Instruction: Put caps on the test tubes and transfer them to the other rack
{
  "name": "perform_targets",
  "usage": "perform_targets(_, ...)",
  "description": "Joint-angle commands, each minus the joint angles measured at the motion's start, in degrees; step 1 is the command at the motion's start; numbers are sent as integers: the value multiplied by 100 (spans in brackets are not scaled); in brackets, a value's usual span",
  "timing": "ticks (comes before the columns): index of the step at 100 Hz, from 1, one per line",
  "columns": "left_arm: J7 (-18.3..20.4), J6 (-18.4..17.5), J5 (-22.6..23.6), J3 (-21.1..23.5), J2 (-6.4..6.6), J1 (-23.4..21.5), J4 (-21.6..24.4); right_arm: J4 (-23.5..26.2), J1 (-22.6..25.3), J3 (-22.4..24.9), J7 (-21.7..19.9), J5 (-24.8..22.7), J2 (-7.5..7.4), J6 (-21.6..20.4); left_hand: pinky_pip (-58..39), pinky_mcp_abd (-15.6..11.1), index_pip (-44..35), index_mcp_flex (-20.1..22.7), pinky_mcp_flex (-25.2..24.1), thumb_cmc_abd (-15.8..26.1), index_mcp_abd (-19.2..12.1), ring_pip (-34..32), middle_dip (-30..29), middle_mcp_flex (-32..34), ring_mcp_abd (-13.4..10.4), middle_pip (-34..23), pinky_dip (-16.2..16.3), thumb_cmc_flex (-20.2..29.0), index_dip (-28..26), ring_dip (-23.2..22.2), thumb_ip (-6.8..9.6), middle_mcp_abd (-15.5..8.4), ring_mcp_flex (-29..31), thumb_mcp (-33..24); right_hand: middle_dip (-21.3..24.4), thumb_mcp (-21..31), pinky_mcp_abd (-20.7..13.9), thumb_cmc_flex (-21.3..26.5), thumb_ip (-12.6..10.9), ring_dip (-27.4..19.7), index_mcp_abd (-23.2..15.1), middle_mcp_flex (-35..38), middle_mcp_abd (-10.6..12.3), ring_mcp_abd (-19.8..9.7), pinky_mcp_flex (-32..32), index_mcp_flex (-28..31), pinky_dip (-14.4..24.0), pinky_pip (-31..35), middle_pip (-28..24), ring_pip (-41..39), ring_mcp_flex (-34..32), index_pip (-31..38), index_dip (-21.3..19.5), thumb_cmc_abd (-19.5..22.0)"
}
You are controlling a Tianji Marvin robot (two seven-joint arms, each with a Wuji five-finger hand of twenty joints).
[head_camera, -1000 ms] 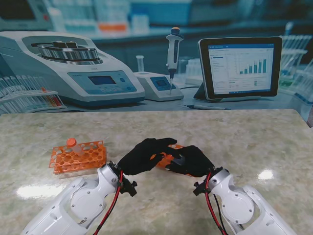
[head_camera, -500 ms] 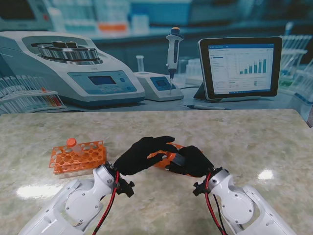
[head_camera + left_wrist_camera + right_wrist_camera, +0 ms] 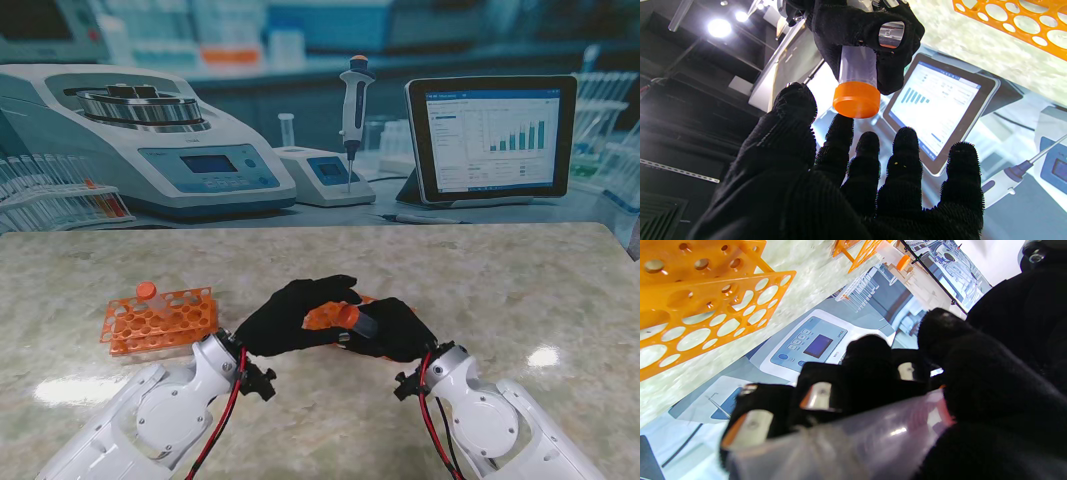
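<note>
I'm gripping the test tube [image 3: 857, 65] in my right hand [image 3: 392, 328], fingers wrapped around the clear barrel, holding it up off the table between both hands. The orange cap [image 3: 856, 100] is sitting on the tube's mouth, pointing at my left hand [image 3: 292, 316]. In the left wrist view my left hand is empty, fingers spread apart, thumb and index tip just beside the cap rim; whether the index is actually touching it, I can't tell. Judging by this, I'm in the capping step: cap on, tightness not visible. There are two orange racks: the near rack [image 3: 690, 316] lying on the table just past my hands, mostly hidden in the stand view, and the left rack [image 3: 160, 318], with one capped tube [image 3: 150, 295] standing in it. That one's probably the target rack. Next move calls for closing thumb and fingers on the cap and twisting or pressing it home, keeping the right grip firm so the barrel isn't slipping.
</note>
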State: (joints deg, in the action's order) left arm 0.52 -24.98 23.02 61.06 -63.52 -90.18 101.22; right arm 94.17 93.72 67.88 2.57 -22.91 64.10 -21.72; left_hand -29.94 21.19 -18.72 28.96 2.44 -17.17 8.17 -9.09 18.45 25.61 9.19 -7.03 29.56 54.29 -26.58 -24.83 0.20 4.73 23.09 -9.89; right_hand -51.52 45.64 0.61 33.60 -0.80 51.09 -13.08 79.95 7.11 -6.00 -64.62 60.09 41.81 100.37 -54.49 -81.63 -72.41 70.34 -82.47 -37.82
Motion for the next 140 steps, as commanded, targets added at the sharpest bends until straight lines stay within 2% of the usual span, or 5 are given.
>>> perform_targets(1,4,56,52,-20,-4,43,-45,26,41,-11,-8,9,19,17,154,-77,-264,-220,-20,-163,73,39,105,-232,-192,33,-76,-149,-189,-46,-150,43,-150,-243,-99,-64,-348,301,113,194,-273,255,-114,-1077,-367,258,104,1124,12,-976,-364,280,-181,62)
perform_targets(53,-64,263,-32,-276,-60,335,-368,26,45,3,-23,36,19,16,-14,-45,-1570,-560,-4,45,-1,-89,129,-287,-152,17,-67,-179,-1018,-173,-208,138,-50,-738,-99,-60,-348,303,112,194,-273,254,-117,-1077,-367,258,104,1124,16,-976,-364,280,-183,57)
perform_targets(72,-105,241,-119,-319,-80,337,-386,30,51,11,-27,38,18,11,-32,-32,-2381,-440,-7,339,-293,-130,145,-125,-147,-12,-87,932,-1272,-219,-14,110,71,455,-99,-64,-348,303,114,194,-273,254,-122,-1077,-366,258,102,1121,17,-976,-364,280,-183,55)
perform_targets(87,-200,212,-108,-342,-103,332,-403,34,54,16,-33,38,16,17,-93,4,-2801,-4,43,696,-504,-197,158,90,-147,-77,-72,1752,-1060,-256,13,33,244,480,-98,-67,-347,301,115,194,-273,254,-116,-1077,-366,258,102,1121,19,-976,-364,279,-183,62)
perform_targets(140,-283,-2,148,-302,-83,283,-386,33,52,12,-30,29,16,12,-125,42,-1113,788,47,163,-1277,-71,-49,221,-138,19,-111,1966,60,-124,-206,-46,142,-1388,-100,-67,-347,311,113,194,-273,256,-118,-1077,-366,258,102,1121,17,-976,-364,279,-184,49)
